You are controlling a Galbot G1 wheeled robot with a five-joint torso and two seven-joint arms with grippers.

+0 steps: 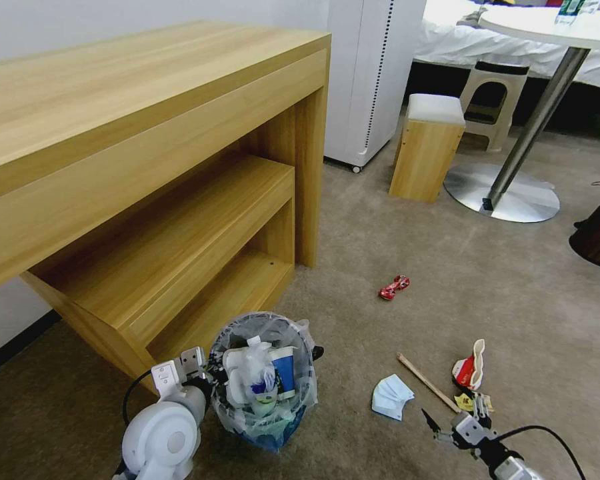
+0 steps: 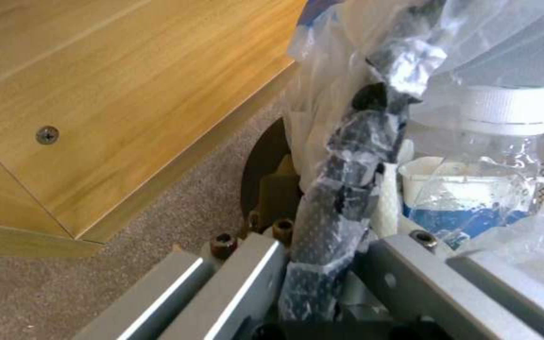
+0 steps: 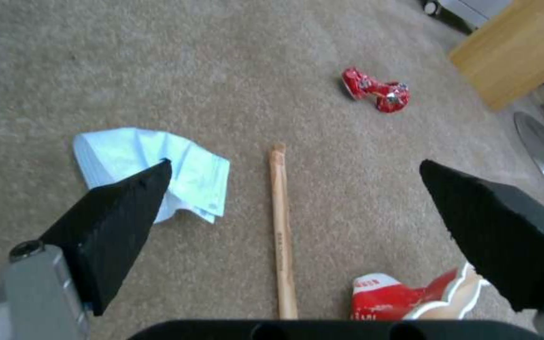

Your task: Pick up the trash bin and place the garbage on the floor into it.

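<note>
The scene is viewed from above by the head camera, angled down across the floor (image 1: 513, 300). The trash bin (image 2: 354, 156) is seen at close range from the left wrist. The wooden stick (image 3: 283, 231), also visible from the head (image 1: 425, 381), is overlooked from the right wrist.

The bin (image 1: 263, 383), a small round dark wire basket lined with crinkly clear plastic, sits upright on the beige floor (image 1: 447, 267) beside the wooden shelf unit, holding a blue-white cup (image 1: 285, 373), a clear bottle (image 2: 505, 141) and white litter. On the carpet to its right lie a folded pale blue face mask, a wooden stick (image 1: 428, 383) just beside it, and a crushed red cup (image 1: 470, 365) near the stick's end. A crushed red can (image 1: 394, 287) lies farther off, well apart.
</note>
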